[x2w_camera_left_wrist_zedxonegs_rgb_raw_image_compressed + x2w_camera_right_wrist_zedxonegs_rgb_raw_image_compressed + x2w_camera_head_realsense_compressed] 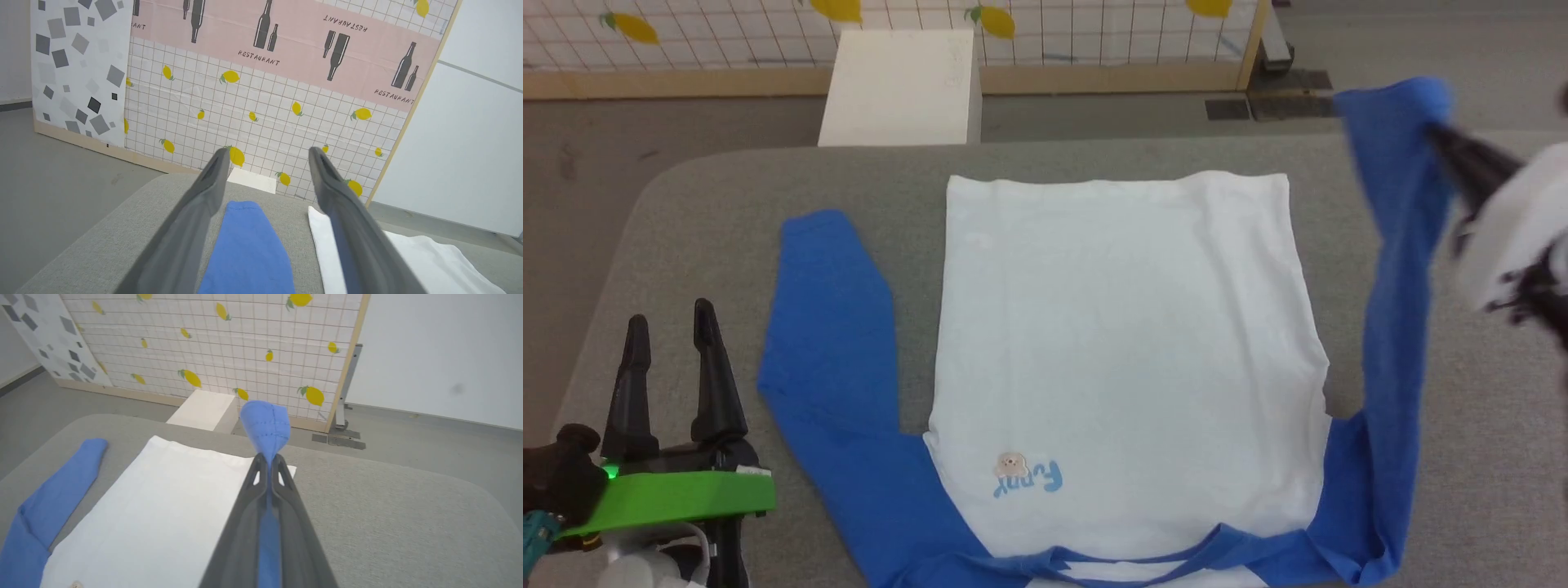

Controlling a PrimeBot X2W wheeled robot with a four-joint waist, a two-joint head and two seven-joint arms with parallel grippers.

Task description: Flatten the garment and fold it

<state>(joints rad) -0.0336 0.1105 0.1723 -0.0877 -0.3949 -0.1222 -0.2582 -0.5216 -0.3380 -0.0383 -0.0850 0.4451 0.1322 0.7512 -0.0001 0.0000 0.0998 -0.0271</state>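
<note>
Past the far edge of the grey worktop [703, 212], a white box [898, 86] stands on the floor before a lemon-printed screen [1094, 24], with a metal foot [1290, 104] further right. The garment [1123, 351] lies across the worktop's middle, collar at the near edge, its white body smooth, with the bear and lettering near the collar. One blue sleeve [829, 327] lies flat toward the left edge. The right tool [267, 457], pressed together, pinches the other sleeve's cuff [265, 424], lifted over the right edge. The left tool [269, 153] hovers spread by the near left corner
</note>
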